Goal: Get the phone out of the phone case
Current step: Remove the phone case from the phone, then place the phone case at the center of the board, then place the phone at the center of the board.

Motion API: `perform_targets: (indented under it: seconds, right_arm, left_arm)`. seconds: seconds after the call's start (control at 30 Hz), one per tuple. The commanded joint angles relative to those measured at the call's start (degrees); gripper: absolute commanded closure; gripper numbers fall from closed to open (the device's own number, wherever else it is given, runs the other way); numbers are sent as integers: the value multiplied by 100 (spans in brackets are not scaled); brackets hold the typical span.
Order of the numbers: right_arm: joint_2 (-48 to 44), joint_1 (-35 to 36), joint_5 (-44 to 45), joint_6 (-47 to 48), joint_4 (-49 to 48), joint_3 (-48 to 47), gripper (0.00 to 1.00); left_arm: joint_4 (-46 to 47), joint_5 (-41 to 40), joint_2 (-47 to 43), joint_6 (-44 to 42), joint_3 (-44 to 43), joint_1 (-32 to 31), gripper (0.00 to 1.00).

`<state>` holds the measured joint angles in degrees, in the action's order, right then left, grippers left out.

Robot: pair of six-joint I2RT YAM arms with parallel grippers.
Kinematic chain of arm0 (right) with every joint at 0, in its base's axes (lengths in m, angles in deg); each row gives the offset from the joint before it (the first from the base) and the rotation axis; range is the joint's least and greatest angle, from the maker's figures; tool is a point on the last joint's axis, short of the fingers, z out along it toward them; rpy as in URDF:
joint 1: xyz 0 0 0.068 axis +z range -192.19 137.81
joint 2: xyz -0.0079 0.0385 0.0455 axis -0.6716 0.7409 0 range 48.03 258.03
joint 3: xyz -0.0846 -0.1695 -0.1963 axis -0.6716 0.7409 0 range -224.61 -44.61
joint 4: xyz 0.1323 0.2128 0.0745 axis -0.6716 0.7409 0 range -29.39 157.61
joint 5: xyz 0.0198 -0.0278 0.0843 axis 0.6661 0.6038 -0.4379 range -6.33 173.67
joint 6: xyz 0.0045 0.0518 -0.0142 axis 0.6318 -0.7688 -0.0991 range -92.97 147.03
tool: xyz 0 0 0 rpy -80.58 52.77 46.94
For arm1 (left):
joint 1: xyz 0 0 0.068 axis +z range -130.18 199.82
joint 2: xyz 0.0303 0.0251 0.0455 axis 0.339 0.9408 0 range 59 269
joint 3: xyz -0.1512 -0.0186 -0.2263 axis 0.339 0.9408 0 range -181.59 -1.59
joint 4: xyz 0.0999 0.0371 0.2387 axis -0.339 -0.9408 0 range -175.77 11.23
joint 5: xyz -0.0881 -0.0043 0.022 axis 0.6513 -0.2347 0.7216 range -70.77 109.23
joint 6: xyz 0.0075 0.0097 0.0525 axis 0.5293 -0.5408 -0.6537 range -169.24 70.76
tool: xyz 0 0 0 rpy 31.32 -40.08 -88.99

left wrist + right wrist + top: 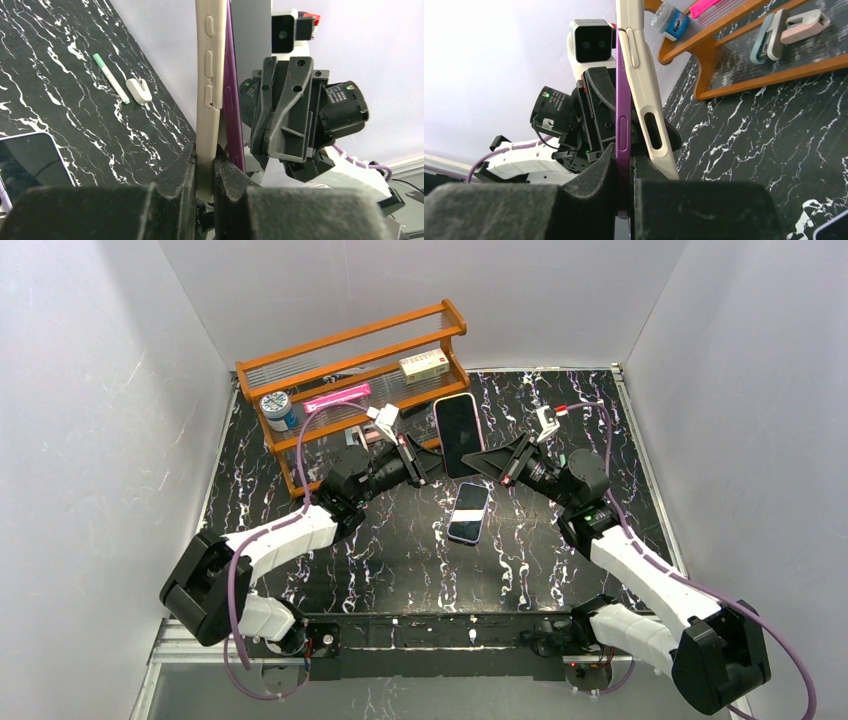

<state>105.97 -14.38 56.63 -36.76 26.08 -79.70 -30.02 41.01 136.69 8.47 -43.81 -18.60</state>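
Above marbled table [400, 550], beige case [644, 75] splays off purple phone [622, 135].

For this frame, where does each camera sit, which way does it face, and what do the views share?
Top external: above and behind the bases, looking down on the table; left arm and right arm show, meeting at the held phone.
Left wrist: on the left arm, looking along the left jaws, shut on the cream phone case, toward the right arm.
Right wrist: on the right arm, facing the left arm; right jaws shut on the phone, wooden rack behind.
Shared: both wrist views show phone and case edge-on.
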Motion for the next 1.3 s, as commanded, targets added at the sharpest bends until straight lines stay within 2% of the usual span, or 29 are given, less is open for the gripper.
perform_targets:
  seconds: [0.0, 0.23, 0.4, 0.53, 0.67, 0.97, 1.07, 1.27]
  right_arm:
    - [-453, 88, -558, 190, 556, -47, 99]
    - [-721, 75, -666, 617, 1918, -94, 99]
    - [-690, 21, -828, 701, 2204, -136, 99]
    - [-813, -131, -538, 998, 2474, -194, 99]
    - [-872, -532, -318, 1350, 2617, -48, 99]
    - [-289, -1727, -115, 1737, 2442, 314, 99]
    - [139, -2038, -125, 1806, 2235, 381, 99]
    - [997, -2281, 217, 2402, 2254, 264, 99]
  left_arm:
    - [141, -1317, 85, -354, -492, 148, 100]
    - [-40, -1856, 425, -573, -848, 277, 100]
    - [-41, -1948, 695, -696, -1133, 317, 100]
    - [-198, -1766, 734, -754, -1149, 375, 100]
    - [-1303, -1562, 445, -1162, -935, 396, 100]
    - [-4908, -1359, -159, -2173, -817, 430, 100]
    - [-5372, -1033, -92, -2186, -690, 431, 100]
    - [-5537, -643, 142, -2191, -448, 431, 100]
